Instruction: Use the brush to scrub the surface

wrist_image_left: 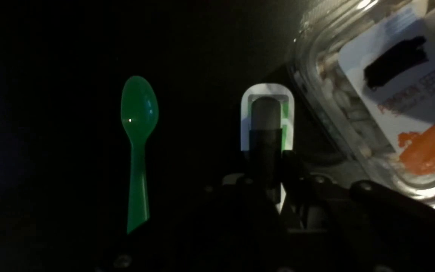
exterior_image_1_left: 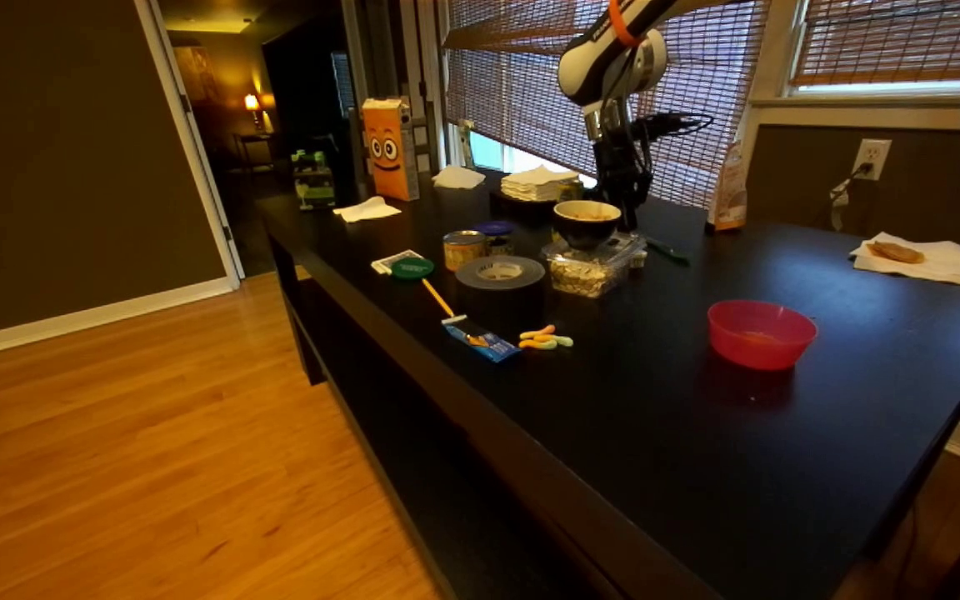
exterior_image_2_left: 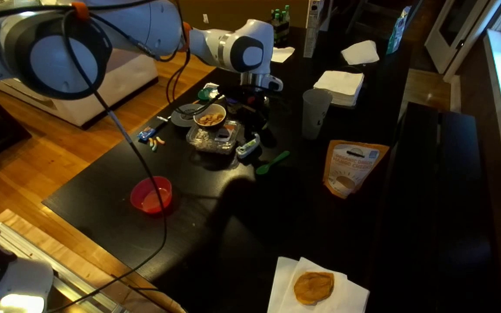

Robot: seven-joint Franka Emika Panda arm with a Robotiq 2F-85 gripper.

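The brush (exterior_image_2_left: 248, 148), a single small whitish-green one, is seen against the glossy black-brown tabletop (exterior_image_2_left: 200, 184), between one green spoon (wrist_image_left: 138, 113) and one clear container of pumpkin seeds (exterior_image_2_left: 211, 146), closer to the container. The single gripper (exterior_image_1_left: 628, 217) points down at the brush, and in the wrist view its dark parts overlap the near end of it. The wrist view is too dark there: I cannot tell how far apart the fingers stand, nor whether they have hold of the brush.

One small black bowl (exterior_image_1_left: 587, 231) with brown pieces in it appears to sit on the container. Just beside the container is one roll of tape (exterior_image_1_left: 501, 288); near the roll lie one blue wrapper (exterior_image_1_left: 492, 346) and several gummy worms (exterior_image_1_left: 543, 342), too bunched to count surely. One red bowl (exterior_image_1_left: 757, 348) stands well apart from the brush. An exterior view shows one frosted cup (exterior_image_2_left: 315, 114) and one orange pouch of dried mango (exterior_image_2_left: 350, 167).
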